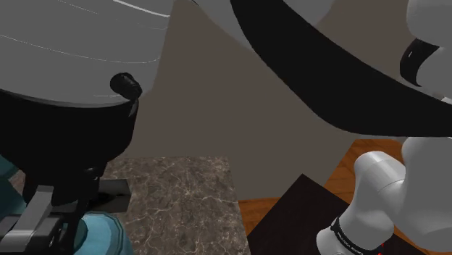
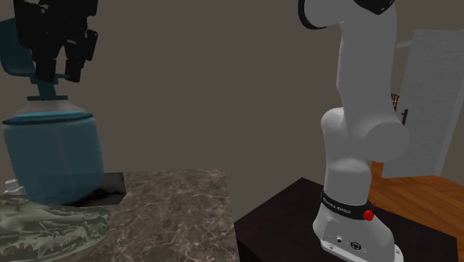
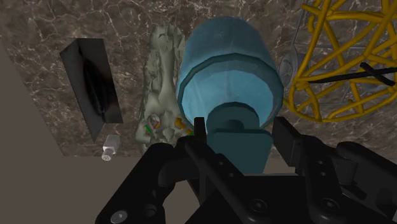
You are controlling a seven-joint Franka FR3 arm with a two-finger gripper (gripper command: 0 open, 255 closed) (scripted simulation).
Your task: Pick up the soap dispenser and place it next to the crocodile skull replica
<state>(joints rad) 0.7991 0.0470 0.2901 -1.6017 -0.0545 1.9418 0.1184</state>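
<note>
Claw: the claw (image 3: 242, 127) is clenched on the dispenser's pump head, one finger pressed to each side of it.
Axis: the dispenser (image 3: 229, 70) stands upright in the second exterior view, and the claw (image 2: 58, 71) comes at it from straight above, so the bottle's long axis runs away from the claw, down toward the tabletop (image 3: 38, 38).
Dispenser: a teal bottle (image 2: 52, 152) with a narrow neck. Its base is hidden behind the skull in the second exterior view, so I cannot tell whether it rests on the tabletop (image 2: 178, 216) or hangs just above it.
Skull: the skull (image 3: 162, 83) lies just beside the bottle, its length running alongside the bottle's wall; touching or apart, I cannot tell.
Judgement: the bottle looks to be where the task wants it, so the coming move turns on height alone: straight down along the axis if needed, then letting go.
Risk: a sideways drift toward the skull (image 2: 44, 223) would nudge it.
Farther: a black slab (image 3: 92, 79) beyond the skull; a yellow wire basket (image 3: 343, 63) on the bottle's other side.
</note>
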